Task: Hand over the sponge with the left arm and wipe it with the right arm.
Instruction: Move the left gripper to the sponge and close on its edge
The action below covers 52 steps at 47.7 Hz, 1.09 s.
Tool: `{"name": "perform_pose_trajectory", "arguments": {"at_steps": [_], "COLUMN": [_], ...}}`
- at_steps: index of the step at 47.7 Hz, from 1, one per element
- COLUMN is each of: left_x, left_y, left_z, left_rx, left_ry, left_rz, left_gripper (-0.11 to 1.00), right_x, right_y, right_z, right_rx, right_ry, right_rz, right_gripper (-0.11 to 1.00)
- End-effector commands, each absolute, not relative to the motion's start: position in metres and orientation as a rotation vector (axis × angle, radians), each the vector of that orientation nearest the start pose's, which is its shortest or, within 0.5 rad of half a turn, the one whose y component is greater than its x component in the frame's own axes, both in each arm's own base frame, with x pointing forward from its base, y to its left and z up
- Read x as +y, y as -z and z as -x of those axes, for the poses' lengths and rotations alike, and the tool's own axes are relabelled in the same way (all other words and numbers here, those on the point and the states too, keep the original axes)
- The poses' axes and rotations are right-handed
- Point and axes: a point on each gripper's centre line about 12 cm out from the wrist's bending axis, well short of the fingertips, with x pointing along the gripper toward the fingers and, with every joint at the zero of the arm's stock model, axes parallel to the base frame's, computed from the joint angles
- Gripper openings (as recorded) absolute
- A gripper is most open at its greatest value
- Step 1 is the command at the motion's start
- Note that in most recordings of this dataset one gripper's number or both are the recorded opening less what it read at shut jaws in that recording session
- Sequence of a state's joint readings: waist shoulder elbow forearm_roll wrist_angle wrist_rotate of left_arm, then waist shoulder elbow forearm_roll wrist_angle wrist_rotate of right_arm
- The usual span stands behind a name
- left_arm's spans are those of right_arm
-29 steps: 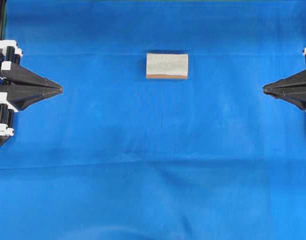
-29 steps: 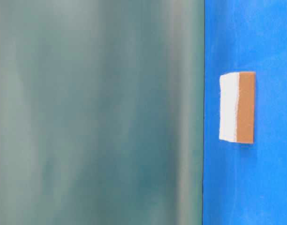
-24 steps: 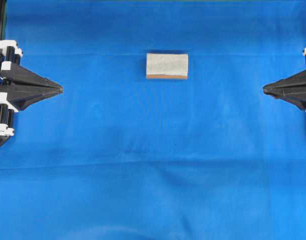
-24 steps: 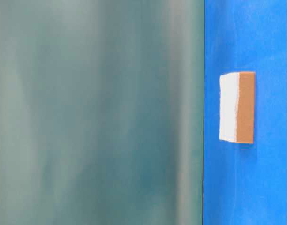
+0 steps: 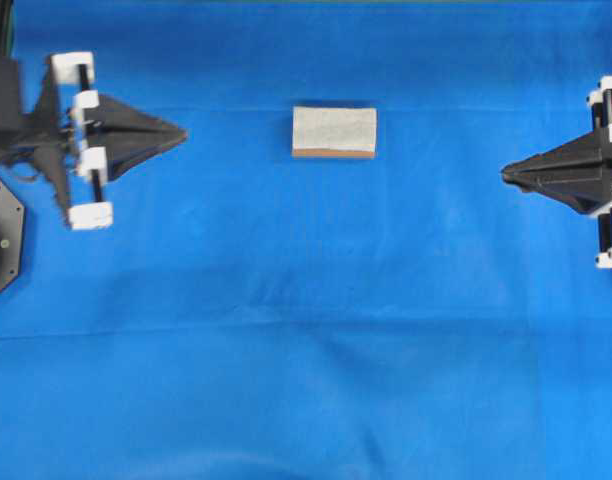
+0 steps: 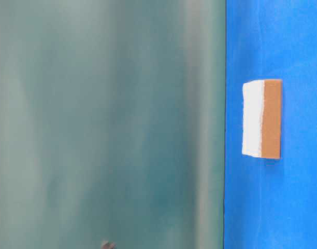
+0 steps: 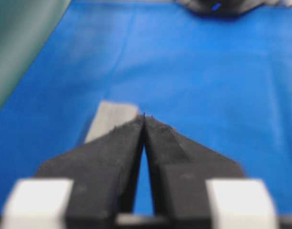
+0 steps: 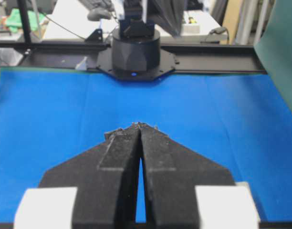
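While both black pointed end effectors, left (image 5: 176, 133) and right (image 5: 508, 175), sit pressed together, the grey-faced, orange-backed rectangular sponge (image 5: 334, 132) lies untouched at 12 o'clock on the blue-clothed counter (image 5: 306, 330). Risk: unopened tips shove it away.

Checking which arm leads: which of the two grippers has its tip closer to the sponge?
The left gripper. Its tip lies nearer the sponge than the right gripper, which sits farther off.

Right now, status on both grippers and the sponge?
Left gripper shut, empty, short of sponge. Right gripper shut, empty, well clear. Sponge flat on the cloth, untouched. Nothing in the way.
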<state>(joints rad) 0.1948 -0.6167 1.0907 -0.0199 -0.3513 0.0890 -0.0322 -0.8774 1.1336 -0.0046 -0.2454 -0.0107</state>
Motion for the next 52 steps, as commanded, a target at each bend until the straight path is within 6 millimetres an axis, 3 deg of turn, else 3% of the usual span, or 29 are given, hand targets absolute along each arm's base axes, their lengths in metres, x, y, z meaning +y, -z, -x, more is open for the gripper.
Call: {"name": "perform_pose_trajectory", "arguments": {"at_steps": [1,11,16,29,36,52], "left_x": [0.063,0.082,0.095,0.117,0.124,0.133], "left_y": [-0.257,-0.232,-0.223,-0.194,-0.167,-0.123], "left_z": [-0.272,-0.313,-0.330,-0.368,-0.388,-0.411], "left_rx": [0.143,0.292,0.367,0.517,0.590,0.679], "left_ry": [-0.228,-0.236,-0.249,-0.252,-0.244,-0.235], "left_rz": [-0.054,-0.137,-0.129,-0.121,-0.112,-0.096], "left_gripper": [0.17,0.76,0.93,0.93,0.93,0.93], "right_x": [-0.008,-0.009,-0.009,-0.010,-0.011,-0.014], "right_y": [-0.297,-0.295,-0.294,-0.292,-0.289,-0.287], "right_z": [-0.218,-0.218,-0.218,-0.219,-0.221,-0.221], "right_rx": [-0.015,0.000,0.006,0.017,0.028,0.042], "right_ry": [0.034,0.042,0.041,0.043,0.051,0.064], "right_rz": [0.018,0.018,0.015,0.015,0.014,0.014], "right_gripper": [0.00,0.00,0.00,0.00,0.00,0.00]}}
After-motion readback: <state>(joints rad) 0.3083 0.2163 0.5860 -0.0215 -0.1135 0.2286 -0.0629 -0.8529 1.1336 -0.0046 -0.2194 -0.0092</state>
